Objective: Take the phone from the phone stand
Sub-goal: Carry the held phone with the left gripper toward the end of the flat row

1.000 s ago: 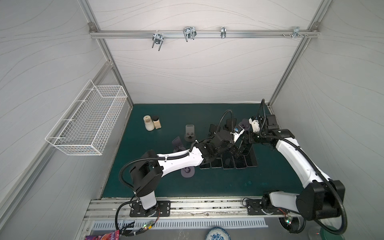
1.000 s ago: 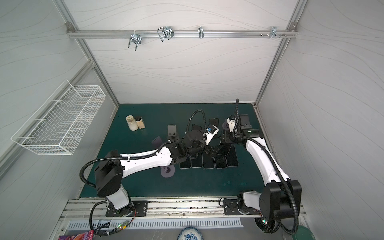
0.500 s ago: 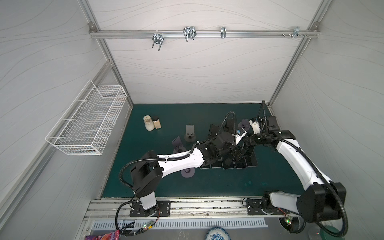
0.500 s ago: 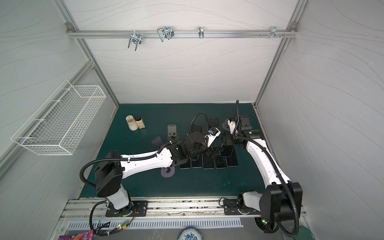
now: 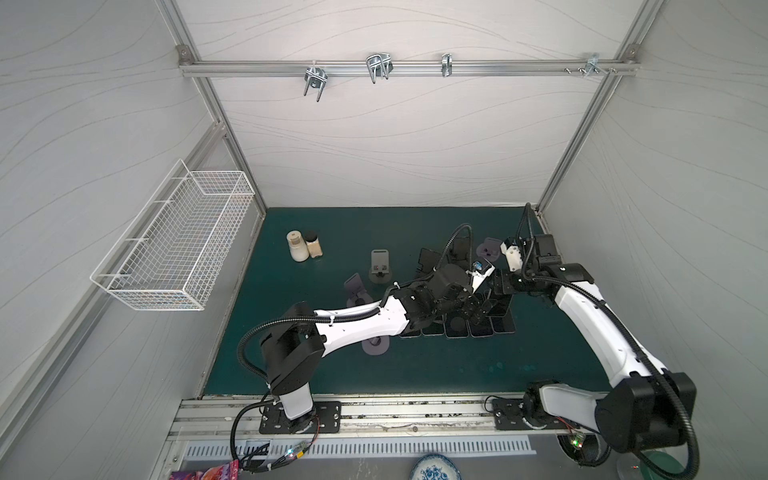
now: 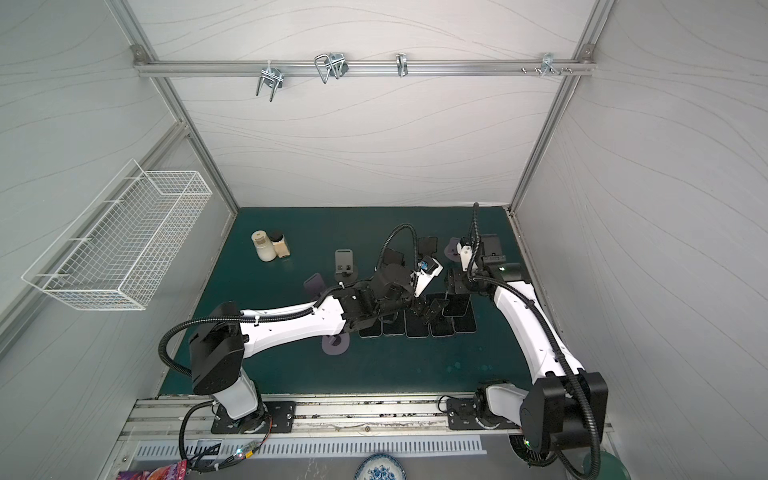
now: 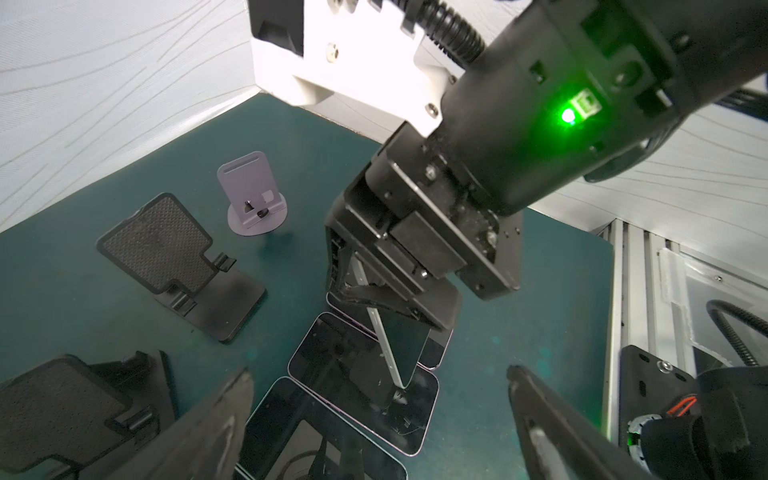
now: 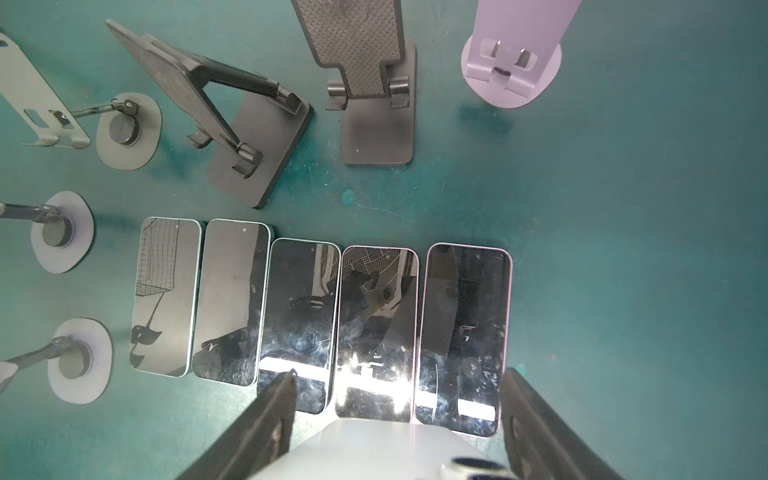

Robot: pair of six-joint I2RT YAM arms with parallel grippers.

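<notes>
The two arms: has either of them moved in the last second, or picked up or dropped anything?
The left arm crept a little rightward, bringing its open left gripper over the row of phones and nearer the right gripper. Nothing was grabbed or let go. The right gripper kept its clamp on the phone, held on edge above the row. The flat phones and the stands did not move.

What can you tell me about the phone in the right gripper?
The phone is slim: dark glossy screen, silver edge, pale back. The right gripper clamps its upper part. It hangs steeply tilted over the row of phones lying flat on the green mat; whether its lower corner touches them cannot be told.
</notes>
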